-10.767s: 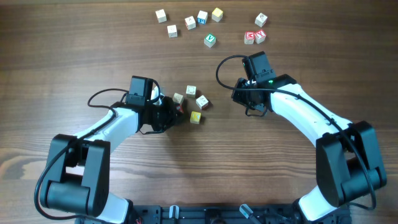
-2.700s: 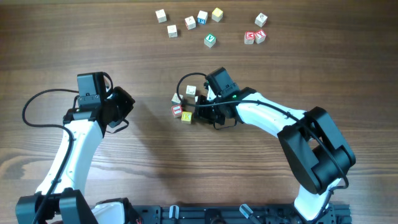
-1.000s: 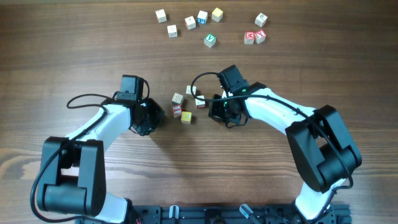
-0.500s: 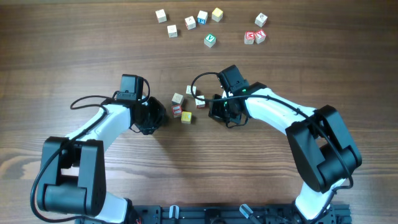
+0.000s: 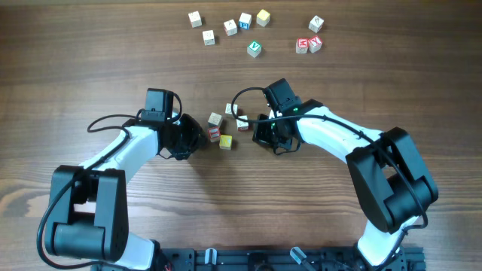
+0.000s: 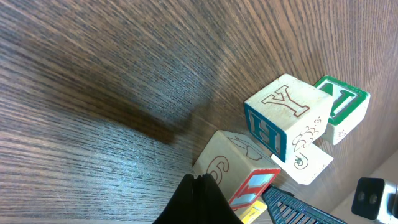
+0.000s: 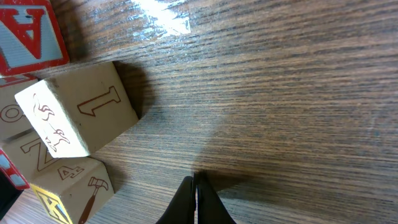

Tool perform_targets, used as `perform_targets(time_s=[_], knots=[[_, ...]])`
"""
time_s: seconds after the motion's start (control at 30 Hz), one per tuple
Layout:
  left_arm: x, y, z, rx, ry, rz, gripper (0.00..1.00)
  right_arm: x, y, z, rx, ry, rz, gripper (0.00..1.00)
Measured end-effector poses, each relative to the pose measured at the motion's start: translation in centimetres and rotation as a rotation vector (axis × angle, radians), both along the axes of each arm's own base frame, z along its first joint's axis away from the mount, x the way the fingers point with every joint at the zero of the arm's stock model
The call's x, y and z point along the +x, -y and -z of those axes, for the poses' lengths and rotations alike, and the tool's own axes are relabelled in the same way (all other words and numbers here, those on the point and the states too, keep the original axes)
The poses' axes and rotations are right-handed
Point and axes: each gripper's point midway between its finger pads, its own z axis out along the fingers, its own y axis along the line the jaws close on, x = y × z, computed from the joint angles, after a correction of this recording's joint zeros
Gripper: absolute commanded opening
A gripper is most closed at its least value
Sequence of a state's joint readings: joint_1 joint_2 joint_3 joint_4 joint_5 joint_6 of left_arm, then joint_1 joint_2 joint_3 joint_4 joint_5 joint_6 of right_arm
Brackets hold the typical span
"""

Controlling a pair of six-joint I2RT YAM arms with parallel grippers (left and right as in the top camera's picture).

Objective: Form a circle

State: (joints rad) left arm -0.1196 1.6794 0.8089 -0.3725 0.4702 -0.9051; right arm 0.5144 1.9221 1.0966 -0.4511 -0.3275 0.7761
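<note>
The circle (image 5: 227,126) is a small cluster of letter cubes at the table's middle: three pale cream ones, a red-faced cube (image 5: 214,135) and a yellow cube (image 5: 226,141). My left gripper (image 5: 199,138) is shut and empty, with its tip just left of the red-faced cube. In the left wrist view the closed tip (image 6: 198,181) sits right beside the red-faced cube (image 6: 239,167), and whether they touch is unclear. My right gripper (image 5: 258,138) is shut and empty, a little right of the cluster. Its tip (image 7: 194,181) rests low over bare wood, apart from the cream cube marked 1 (image 7: 78,118).
Several loose cubes lie along the far edge, among them a green-faced cube (image 5: 254,49), a yellow-topped one (image 5: 262,16) and two red ones (image 5: 308,44). Both forearms flank the cluster, and cables loop above each wrist.
My left gripper has slid right, closing in on the red-faced cube. The right arm has come lower and nearer the cluster, and some cubes there have shifted.
</note>
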Motion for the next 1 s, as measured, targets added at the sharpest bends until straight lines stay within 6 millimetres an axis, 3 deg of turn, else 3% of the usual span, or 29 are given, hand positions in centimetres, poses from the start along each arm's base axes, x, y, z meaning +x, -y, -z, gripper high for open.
perform_targets(time_s=[1.0], knots=[[-0.08, 0.28, -0.14, -0.026, -0.02, -0.025, 0.04, -0.02, 0.02, 0.02, -0.001, 0.001, -0.003, 0.06]])
